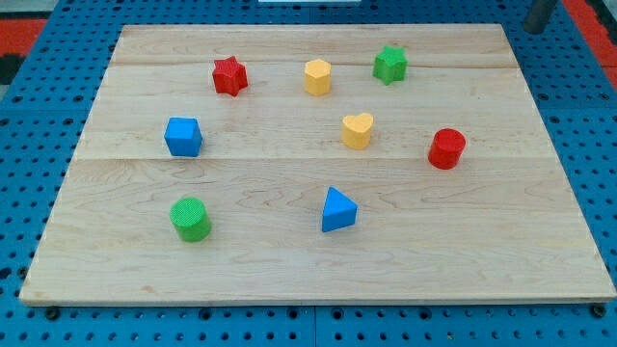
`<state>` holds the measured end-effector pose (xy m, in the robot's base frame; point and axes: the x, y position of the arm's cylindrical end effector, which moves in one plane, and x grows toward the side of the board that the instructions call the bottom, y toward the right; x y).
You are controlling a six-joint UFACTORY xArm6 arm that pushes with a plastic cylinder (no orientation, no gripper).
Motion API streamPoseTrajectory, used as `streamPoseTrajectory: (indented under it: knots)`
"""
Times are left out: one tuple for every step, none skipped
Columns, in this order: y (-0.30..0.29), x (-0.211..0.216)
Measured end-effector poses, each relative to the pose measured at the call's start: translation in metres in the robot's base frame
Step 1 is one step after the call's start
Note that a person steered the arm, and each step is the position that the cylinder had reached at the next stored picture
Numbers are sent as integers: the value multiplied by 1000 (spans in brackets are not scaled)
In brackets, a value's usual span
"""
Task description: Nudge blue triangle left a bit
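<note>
The blue triangle [337,210] lies on the wooden board [308,280], a little right of centre in the lower half. My tip [533,29] shows at the view's top right corner, just past the board's top right corner and far from the blue triangle. It touches no block. The nearest blocks to the triangle are the yellow heart [357,130] above it and the red cylinder up and to its right.
A blue cube [183,137] sits at the left. A red star [229,75], a yellow hexagon-like block [317,76] and a green star [389,65] line the top. A red cylinder [446,148] is at the right. Blue pegboard [598,145] surrounds the board.
</note>
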<state>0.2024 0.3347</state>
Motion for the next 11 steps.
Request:
streamPoseTrajectory:
  knots:
    - [0, 0]
    - [-8, 24]
    - [-36, 109]
    - [-47, 132]
    - [-47, 132]
    - [-47, 155]
    - [-49, 243]
    - [-66, 332]
    - [-166, 358]
    - [-260, 316]
    - [-312, 295]
